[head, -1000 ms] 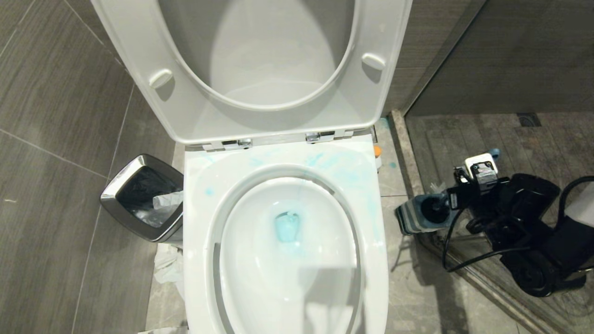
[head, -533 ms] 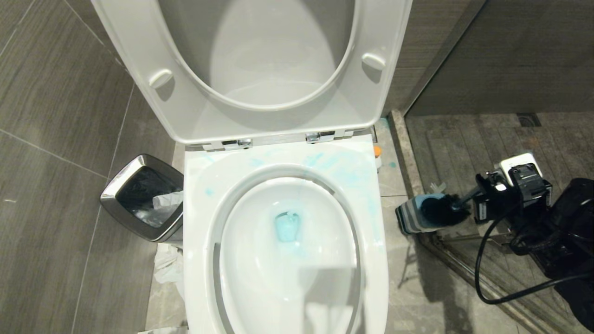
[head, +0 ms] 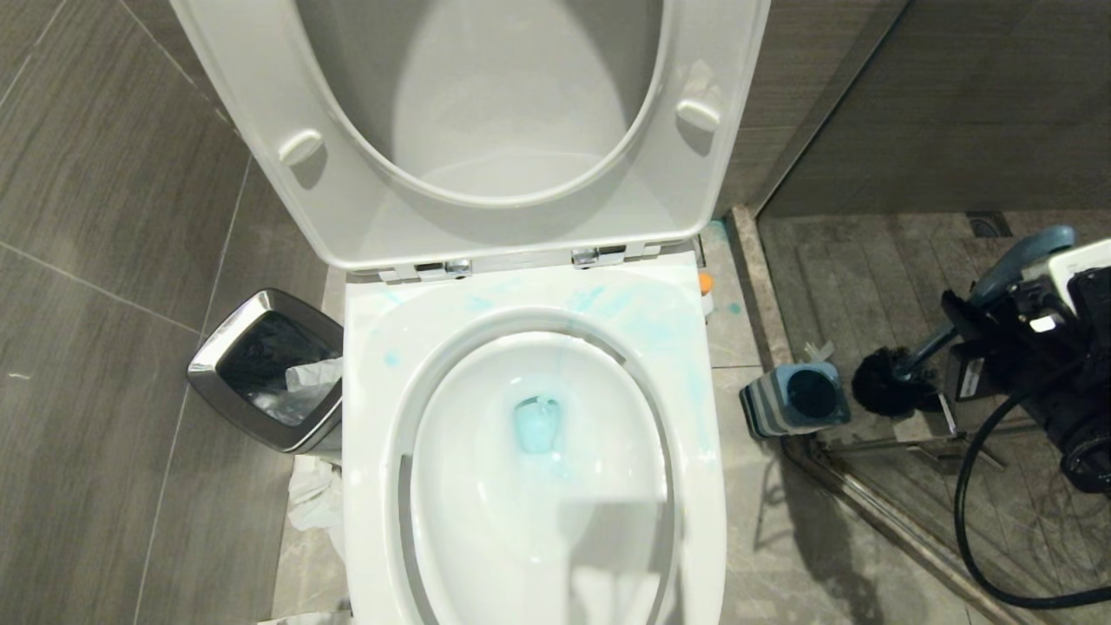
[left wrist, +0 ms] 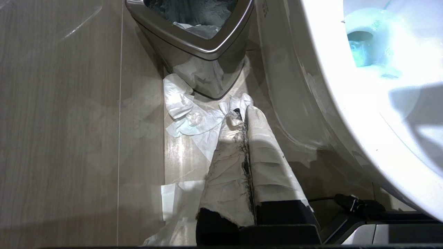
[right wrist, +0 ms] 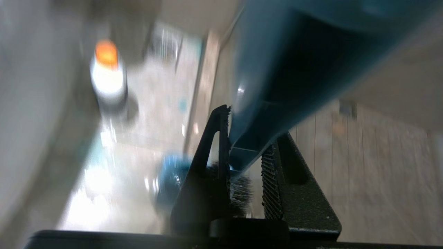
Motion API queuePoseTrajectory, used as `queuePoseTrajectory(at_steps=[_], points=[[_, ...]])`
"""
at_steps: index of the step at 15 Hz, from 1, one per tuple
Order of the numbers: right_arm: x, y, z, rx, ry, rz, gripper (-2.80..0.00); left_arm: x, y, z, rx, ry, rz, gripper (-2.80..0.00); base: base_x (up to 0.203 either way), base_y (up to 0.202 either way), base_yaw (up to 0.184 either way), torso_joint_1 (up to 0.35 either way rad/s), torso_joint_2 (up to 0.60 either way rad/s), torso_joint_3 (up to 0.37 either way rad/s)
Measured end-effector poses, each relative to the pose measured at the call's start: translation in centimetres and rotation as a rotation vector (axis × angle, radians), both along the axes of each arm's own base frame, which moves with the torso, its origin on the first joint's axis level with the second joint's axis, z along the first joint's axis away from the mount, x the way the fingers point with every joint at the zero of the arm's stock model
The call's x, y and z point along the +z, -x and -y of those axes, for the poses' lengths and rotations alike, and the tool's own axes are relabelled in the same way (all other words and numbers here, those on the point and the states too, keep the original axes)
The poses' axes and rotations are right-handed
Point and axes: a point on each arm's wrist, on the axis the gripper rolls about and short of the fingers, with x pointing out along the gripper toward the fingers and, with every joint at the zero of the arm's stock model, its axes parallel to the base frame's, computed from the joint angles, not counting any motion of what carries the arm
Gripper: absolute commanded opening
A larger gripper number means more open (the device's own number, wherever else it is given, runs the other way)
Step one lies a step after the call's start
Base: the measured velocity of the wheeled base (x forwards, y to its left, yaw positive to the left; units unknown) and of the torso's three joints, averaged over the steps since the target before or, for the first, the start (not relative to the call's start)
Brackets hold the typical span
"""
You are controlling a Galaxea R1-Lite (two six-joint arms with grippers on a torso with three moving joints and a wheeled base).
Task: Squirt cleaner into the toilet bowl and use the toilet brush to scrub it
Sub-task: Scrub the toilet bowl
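At the left, a square steel waste bin (head: 265, 369) is seen beside the large white glossy ceramic toilet bowl (head: 534, 434), its seat and lid raised. The left gripper (left wrist: 244, 119), paper-wrapped fingers pressed together on nothing, is parked low near crumpled white tissue (left wrist: 188, 110). Pale turquoise-blue cleaner (head: 536, 424) is smeared on the rim and tints the water. Rightward, a square light-blue-and-grey holder (head: 794, 399) stands on the floor. Just beyond, the slim dark teal-blue toilet brush (head: 946, 334) is clamped by the right gripper (right wrist: 244, 162), its head clear of the holder.

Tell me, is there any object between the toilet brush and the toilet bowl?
Only the square brush holder on the floor lies between them. The right pincer holds the toilet brush raised beside it; the toilet bowl is open, seat up.
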Motion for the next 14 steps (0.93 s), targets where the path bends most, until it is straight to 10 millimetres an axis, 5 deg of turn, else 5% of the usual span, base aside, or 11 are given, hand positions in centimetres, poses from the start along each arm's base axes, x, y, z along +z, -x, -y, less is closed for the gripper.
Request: queuePoseTrajectory(at_steps=[14], points=[[10.0, 1.7, -5.8, 0.285, -0.350, -0.077, -2.80, 0.0, 0.0, 0.0, 0.000, 0.000, 0.000, -2.80, 0.000, 0.000, 0.000, 0.000, 0.00, 0.000]])
